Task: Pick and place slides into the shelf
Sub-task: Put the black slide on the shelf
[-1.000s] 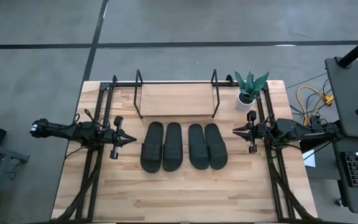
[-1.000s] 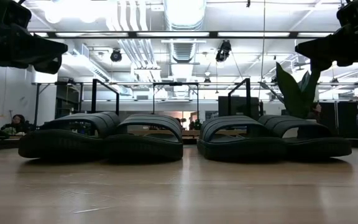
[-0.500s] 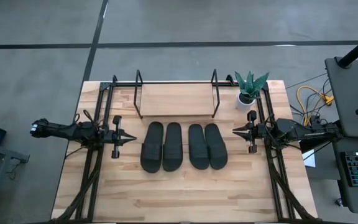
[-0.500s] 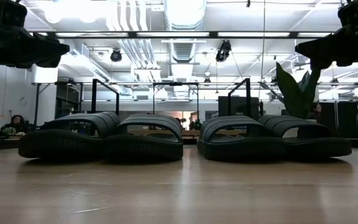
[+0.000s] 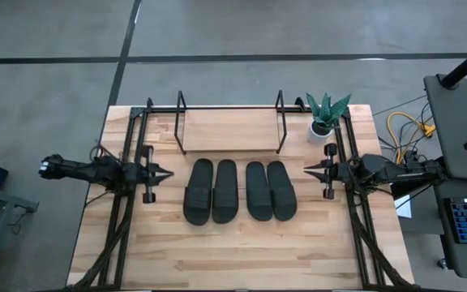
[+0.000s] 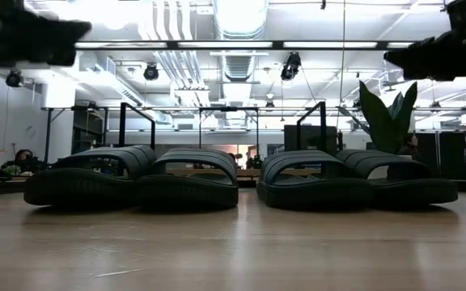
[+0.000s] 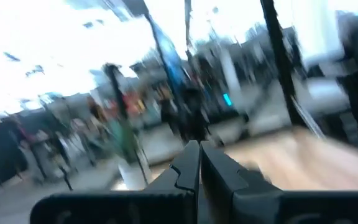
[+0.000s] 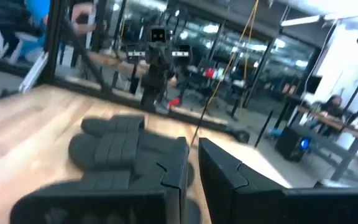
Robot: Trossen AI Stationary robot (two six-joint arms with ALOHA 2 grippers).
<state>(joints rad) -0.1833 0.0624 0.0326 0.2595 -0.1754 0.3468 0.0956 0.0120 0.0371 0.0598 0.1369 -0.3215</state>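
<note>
Several black slides (image 5: 240,191) (image 6: 217,182) lie side by side, soles down, on the middle of the wooden table. Beyond them, at the far edge, stands the shelf (image 5: 229,130), a light board between black wire end frames (image 6: 136,121). My left gripper (image 5: 169,173) (image 7: 197,163) hangs shut above the table, left of the slides, pointing toward them. My right gripper (image 5: 306,170) (image 8: 192,155) hangs shut to their right, pointing at them; the right wrist view shows the slides (image 8: 120,149) ahead of its fingers. Neither gripper holds anything.
A small potted plant (image 5: 325,115) (image 6: 387,113) stands at the table's far right corner, beside the shelf. The arms' black frames (image 5: 128,162) (image 5: 349,154) run along both table sides. Bare wood (image 5: 233,251) lies between the slides and the near edge.
My left gripper has risen and tipped its fingers upward while rolling about its own axis; its wrist view is blurred by the motion. My right gripper has rolled a little in place. The slides have kept still.
</note>
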